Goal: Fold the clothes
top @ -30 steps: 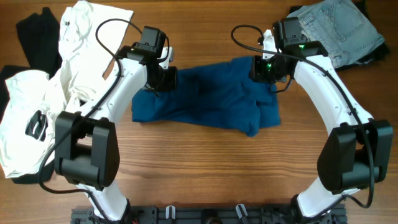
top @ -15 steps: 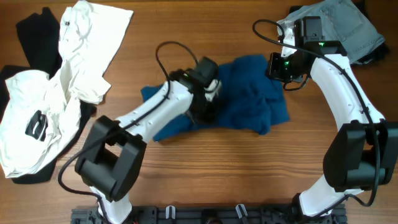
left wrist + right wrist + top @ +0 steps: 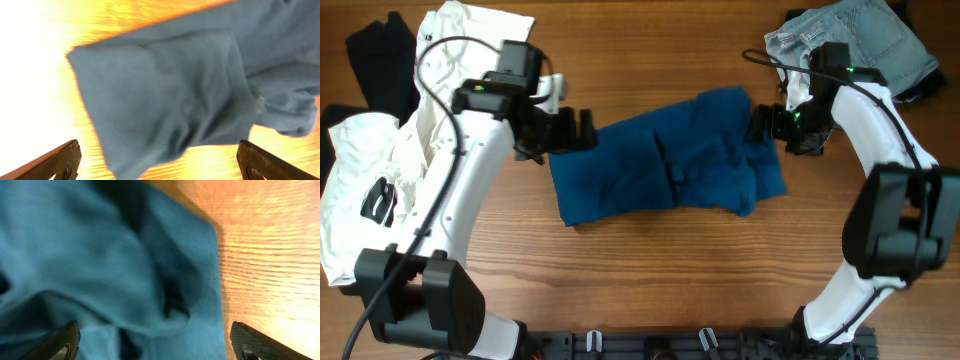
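Note:
The clothes (image 3: 670,165) are a deep-blue garment lying rumpled and partly folded across the middle of the wooden table. My left gripper (image 3: 580,130) hovers at the garment's left edge, open with nothing between its fingers. In the left wrist view the blue fabric (image 3: 170,90) lies ahead of the wide-spread left gripper (image 3: 160,162). My right gripper (image 3: 760,125) is open over the garment's upper right corner. The right wrist view shows the blue cloth (image 3: 100,265) under the spread right gripper (image 3: 157,342), with no fabric pinched.
White T-shirts with black print (image 3: 380,170) are heaped at the left with black cloth (image 3: 375,50) behind them. Pale denim jeans (image 3: 865,40) lie at the back right. Bare wood (image 3: 670,270) runs along the front.
Both grippers have opened and let go of the garment. The left arm swung from the garment's middle back to its left edge. The right gripper moved slightly down.

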`<state>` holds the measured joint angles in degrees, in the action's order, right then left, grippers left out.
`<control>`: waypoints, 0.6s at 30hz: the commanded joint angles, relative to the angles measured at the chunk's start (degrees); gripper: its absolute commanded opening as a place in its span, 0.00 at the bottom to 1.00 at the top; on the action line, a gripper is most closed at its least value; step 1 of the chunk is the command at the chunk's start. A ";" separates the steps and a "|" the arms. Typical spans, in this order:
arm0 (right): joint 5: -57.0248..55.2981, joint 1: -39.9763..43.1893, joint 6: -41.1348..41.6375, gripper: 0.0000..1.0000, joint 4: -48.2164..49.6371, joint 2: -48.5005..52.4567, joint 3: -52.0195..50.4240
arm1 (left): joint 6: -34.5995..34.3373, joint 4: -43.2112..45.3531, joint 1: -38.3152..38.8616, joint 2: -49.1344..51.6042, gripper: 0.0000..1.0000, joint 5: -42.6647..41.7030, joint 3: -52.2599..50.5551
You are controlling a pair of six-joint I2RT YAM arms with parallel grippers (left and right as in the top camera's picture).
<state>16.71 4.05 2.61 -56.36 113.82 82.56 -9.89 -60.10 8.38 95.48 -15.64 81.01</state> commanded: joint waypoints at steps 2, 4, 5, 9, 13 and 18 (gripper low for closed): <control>3.15 0.00 -1.09 1.00 -0.04 5.73 0.28 | 3.74 -0.68 -5.40 0.24 1.00 1.55 0.33; 3.30 0.00 -0.98 1.00 0.20 6.73 0.28 | 3.74 -0.61 -7.80 0.24 1.00 1.60 0.33; 3.30 0.00 -0.90 0.99 0.42 6.73 0.26 | 3.74 -0.61 -8.22 0.24 1.00 1.60 0.33; 8.55 -0.13 0.50 0.79 4.22 6.73 -2.86 | 3.91 -0.50 -8.87 0.24 1.00 3.15 0.33; 9.49 -0.11 0.52 0.04 8.50 6.73 -6.27 | 3.91 -0.37 -8.87 0.24 1.00 3.13 0.33; 9.94 4.13 1.44 0.04 4.76 3.72 3.65 | 3.91 0.98 -8.87 0.24 1.00 3.58 0.33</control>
<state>26.57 5.28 3.40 -49.23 118.93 79.33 -7.11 -59.75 -0.19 95.48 -13.08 81.01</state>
